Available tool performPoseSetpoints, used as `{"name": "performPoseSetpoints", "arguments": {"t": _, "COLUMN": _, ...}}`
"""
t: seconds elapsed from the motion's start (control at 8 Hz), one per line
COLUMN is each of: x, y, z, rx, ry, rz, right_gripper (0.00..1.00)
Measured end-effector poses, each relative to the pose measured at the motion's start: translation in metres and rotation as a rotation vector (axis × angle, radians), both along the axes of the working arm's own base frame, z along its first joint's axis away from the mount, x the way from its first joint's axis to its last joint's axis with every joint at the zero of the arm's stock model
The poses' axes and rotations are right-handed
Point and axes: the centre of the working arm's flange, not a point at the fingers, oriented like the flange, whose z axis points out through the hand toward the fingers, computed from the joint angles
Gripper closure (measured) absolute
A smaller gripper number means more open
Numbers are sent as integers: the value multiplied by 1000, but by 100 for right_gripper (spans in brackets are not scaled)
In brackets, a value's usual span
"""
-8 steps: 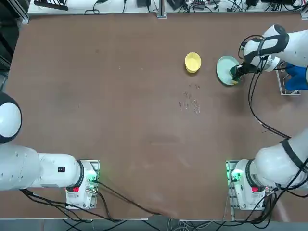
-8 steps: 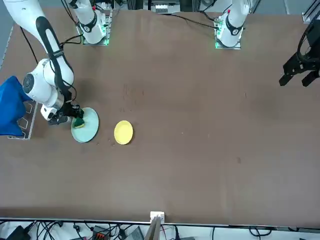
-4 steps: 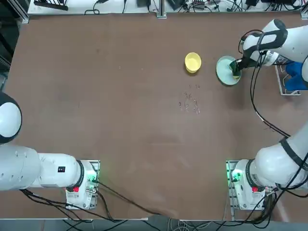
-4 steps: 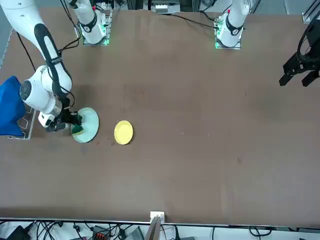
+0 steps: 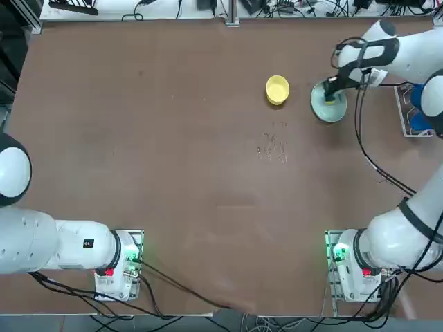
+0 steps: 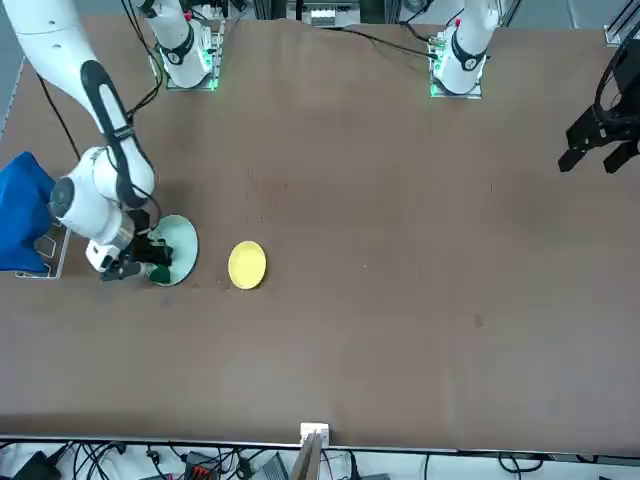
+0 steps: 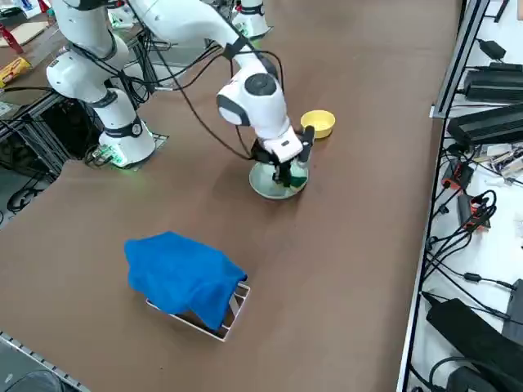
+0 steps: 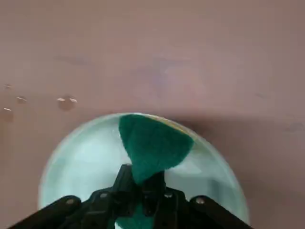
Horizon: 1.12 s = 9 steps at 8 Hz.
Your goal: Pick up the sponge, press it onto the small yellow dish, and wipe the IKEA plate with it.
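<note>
Brown tabletop fills my overhead feed, cables strung along its far edge. From here I see the right gripper [image 8: 143, 191] over the IKEA plate [image 5: 320, 107], its fingers [image 8: 155, 183] pinched tight on the sponge [image 8: 152, 145], whose yellow face is pressed onto the plate near its far rim. Just beside the plate, apart from it, sits the small yellow dish [image 5: 277, 89]. A blue cloth [image 7: 184, 276] is draped over a rack near the table's right edge.

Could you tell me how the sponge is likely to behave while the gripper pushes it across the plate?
The sponge bulges beyond the shut right gripper, so it is probably soft and squashes under pressure. It seems small beside the IKEA plate, so likely light. The plate's smooth surface may let it slide easily.
</note>
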Motion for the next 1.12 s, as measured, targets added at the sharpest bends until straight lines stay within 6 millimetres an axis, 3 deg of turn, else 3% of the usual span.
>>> {"name": "performPoseSetpoints", "arguments": {"t": 0.38, "x": -3, "y": 33, "z": 0, "rx": 12, "ry": 18, "rz": -36, "right_gripper": 91}}
{"name": "performPoseSetpoints", "arguments": {"t": 0.62, "x": -20, "y": 36, "z": 0, "rx": 14, "ry": 41, "rz": -54, "right_gripper": 91}}
{"name": "performPoseSetpoints", "arguments": {"t": 0.88, "x": -51, "y": 34, "z": 0, "rx": 6, "ry": 74, "rz": -57, "right_gripper": 91}}
{"name": "performPoseSetpoints", "arguments": {"t": 1.12, "x": -71, "y": 19, "z": 1, "rx": -3, "ry": 85, "rz": -66, "right_gripper": 91}}
